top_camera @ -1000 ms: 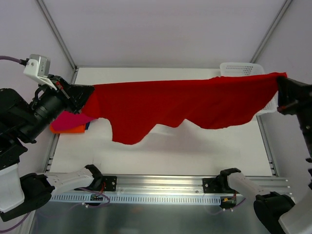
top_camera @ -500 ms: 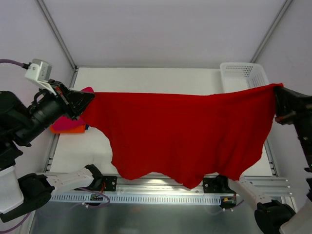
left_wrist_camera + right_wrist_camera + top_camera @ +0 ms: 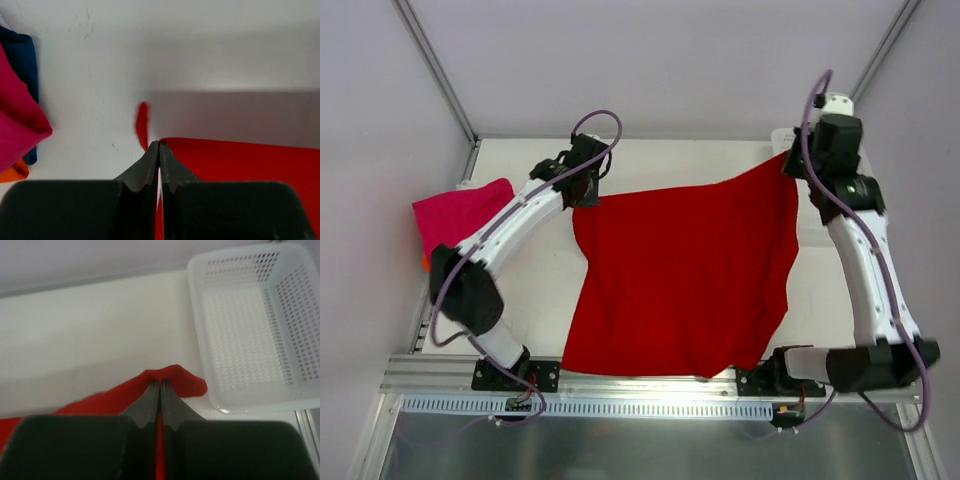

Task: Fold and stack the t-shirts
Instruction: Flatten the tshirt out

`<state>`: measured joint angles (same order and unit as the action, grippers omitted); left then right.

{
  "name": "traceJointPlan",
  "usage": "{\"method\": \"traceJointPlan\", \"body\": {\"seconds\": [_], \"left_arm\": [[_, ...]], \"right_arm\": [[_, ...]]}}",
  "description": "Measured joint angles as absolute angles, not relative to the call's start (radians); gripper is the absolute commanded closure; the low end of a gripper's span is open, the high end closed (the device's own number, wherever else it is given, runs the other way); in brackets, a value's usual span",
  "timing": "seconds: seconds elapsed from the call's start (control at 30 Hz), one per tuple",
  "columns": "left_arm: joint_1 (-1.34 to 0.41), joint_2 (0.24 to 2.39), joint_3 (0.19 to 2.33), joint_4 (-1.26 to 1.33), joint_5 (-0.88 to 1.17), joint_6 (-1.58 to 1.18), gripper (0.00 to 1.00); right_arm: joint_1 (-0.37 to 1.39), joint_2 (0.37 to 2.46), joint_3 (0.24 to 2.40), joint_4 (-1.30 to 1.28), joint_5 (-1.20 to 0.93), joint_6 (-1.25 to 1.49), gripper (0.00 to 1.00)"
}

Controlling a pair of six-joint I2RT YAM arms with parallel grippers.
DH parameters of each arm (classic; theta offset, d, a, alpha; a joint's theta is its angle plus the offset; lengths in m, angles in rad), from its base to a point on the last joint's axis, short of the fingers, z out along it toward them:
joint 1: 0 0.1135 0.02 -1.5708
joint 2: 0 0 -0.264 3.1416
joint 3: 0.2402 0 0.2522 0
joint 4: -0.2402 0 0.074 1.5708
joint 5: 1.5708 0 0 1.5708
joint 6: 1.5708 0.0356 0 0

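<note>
The red t-shirt (image 3: 685, 280) is held stretched in the air over the middle of the table, its near edge hanging over the front rail. My left gripper (image 3: 582, 192) is shut on its far left corner (image 3: 150, 145). My right gripper (image 3: 790, 165) is shut on its far right corner (image 3: 170, 376), held well above the table. A folded magenta-pink t-shirt (image 3: 460, 212) tops a stack at the left edge, with orange (image 3: 12, 172) and blue (image 3: 22, 57) shirts under it in the left wrist view.
A white mesh basket (image 3: 250, 325) stands at the far right corner, just right of my right gripper. The table's front rail (image 3: 650, 385) runs under the shirt's near edge. Bare tabletop (image 3: 680, 165) lies beyond the shirt.
Both arms have swung forward over the table and lowered. The red shirt, held stretched in the air before, is now held lower over the table with its far corners still gripped.
</note>
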<state>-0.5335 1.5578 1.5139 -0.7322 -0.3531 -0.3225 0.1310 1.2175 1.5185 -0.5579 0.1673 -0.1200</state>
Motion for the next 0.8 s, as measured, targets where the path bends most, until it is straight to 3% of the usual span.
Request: {"method": "traceJointPlan", "body": {"seconds": [0.13,0.33,0.37,0.4,0.43,0.47,0.5,0.6,0.8], "left_arm": [[-0.454,1.821,1.614,-0.684,-0.411,-0.320,1.00],[-0.377,2.129,1.917,-0.639,-0.451,-0.295,0.98],[-0.367,2.170,1.978,-0.643,-0.454,-0.286,0.80],[-0.358,2.210,2.036,-0.636,-0.456,-0.269,0.54],[-0.352,2.245,2.086,-0.625,-0.459,-0.254,0.21],[-0.350,2.268,2.119,-0.621,-0.464,-0.252,0.01],[-0.345,2.299,2.162,-0.623,-0.478,-0.240,0.01],[-0.338,2.348,2.206,-0.604,-0.514,-0.231,0.01],[-0.350,2.320,2.191,-0.621,-0.564,-0.229,0.01]], "right_arm": [[0.121,1.505,1.554,-0.475,0.149,-0.122,1.00],[0.122,1.959,1.813,-0.434,0.133,-0.135,0.99],[0.125,2.001,1.848,-0.446,0.142,-0.141,0.99],[0.129,2.059,1.904,-0.454,0.155,-0.152,0.86],[0.132,2.106,1.954,-0.458,0.168,-0.160,0.65],[0.134,2.140,2.000,-0.467,0.181,-0.170,0.48],[0.137,2.181,2.057,-0.474,0.190,-0.178,0.42],[0.146,2.260,2.181,-0.487,0.221,-0.205,0.41],[0.154,2.186,2.054,-0.460,0.255,-0.225,0.36]]}}
